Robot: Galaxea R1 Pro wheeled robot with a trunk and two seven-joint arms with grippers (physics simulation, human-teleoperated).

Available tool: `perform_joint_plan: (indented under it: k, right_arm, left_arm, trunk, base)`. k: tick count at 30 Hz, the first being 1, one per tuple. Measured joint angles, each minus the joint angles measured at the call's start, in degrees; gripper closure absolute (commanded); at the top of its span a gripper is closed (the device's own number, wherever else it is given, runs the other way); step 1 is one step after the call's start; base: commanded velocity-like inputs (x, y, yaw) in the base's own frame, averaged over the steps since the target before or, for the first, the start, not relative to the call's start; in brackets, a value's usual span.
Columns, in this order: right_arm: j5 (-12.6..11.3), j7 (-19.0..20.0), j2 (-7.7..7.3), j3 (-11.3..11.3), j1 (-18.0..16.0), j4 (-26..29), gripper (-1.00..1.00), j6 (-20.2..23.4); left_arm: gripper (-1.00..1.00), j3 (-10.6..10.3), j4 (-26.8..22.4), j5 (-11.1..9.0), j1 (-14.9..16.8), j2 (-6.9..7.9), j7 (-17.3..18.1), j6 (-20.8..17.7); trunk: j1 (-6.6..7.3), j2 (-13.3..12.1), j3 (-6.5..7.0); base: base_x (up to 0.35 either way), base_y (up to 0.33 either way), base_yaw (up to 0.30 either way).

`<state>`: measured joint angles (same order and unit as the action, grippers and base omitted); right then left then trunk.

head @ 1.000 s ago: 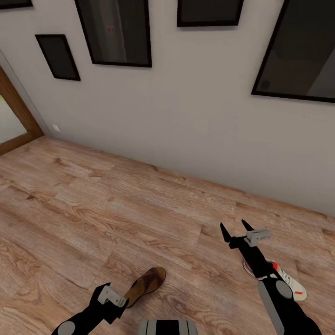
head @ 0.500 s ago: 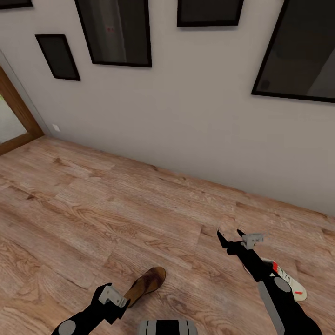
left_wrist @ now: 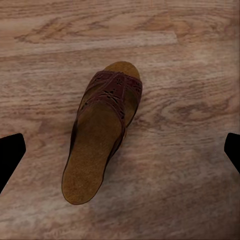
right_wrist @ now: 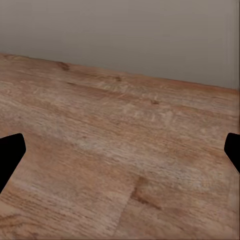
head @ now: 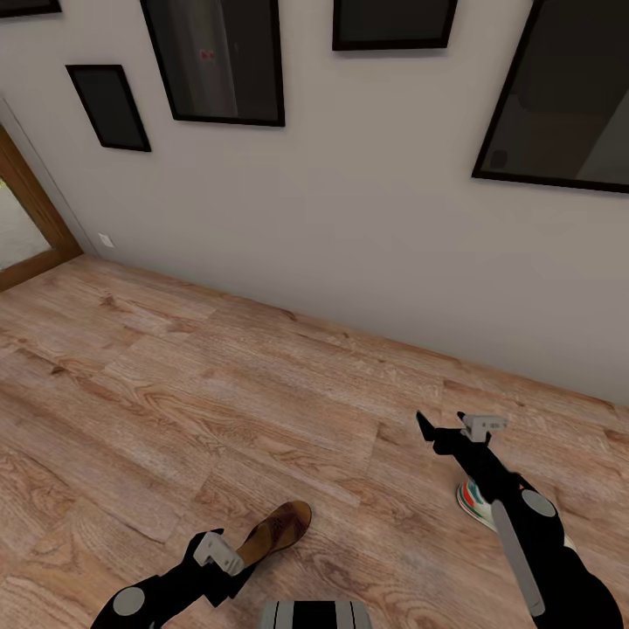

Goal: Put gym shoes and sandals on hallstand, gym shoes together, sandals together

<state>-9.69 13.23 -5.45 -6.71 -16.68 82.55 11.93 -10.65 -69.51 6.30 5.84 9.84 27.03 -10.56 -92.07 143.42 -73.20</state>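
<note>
One brown sandal (head: 278,529) lies on the corridor floor (head: 218,393), close in front of me. My left gripper (head: 229,568) hangs just above its heel end. In the left wrist view the sandal (left_wrist: 102,135) lies between the gripper's (left_wrist: 120,150) two widely spread fingertips, open and not touching it. A white gym shoe (head: 476,505) with green stripes lies to the right, mostly hidden under my right forearm. My right gripper (head: 443,426) is open above bare floor beyond that shoe, and in the right wrist view nothing lies between its (right_wrist: 120,150) fingertips. The hallstand is out of view.
A grey wall (head: 349,218) with dark framed pictures (head: 218,61) runs across ahead. A wooden door frame (head: 31,210) stands at the far left. My base (head: 314,614) shows at the lower edge. Open plank floor stretches left and ahead.
My right gripper dipped, then rose and shifted slightly right. Its forearm now covers more of the gym shoe. The left arm shifted only slightly over the sandal.
</note>
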Motion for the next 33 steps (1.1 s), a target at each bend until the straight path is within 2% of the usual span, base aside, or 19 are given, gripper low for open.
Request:
perform_joint_plan:
  k: [6, 33]
  right_arm:
    - [0.01, -0.38, -0.01, 0.11, 0.0, 1.89, -1.0, 1.03]
    - [0.01, -0.41, -0.01, 0.11, 0.0, 2.3, -1.0, 1.12]
  left_arm:
    - [-1.0, 0.1, 0.0, 0.13, -0.04, 0.06, 0.25, -0.03]
    - [-1.0, -0.04, -0.09, 0.05, 0.38, 0.0, 0.17, -0.1]
  trunk:
    - [0.0, 0.0, 0.0]
    - [0.0, 0.0, -0.05]
  base:
    - [0.0, 0.0, 0.0]
    - [0.0, 0.0, 0.0]
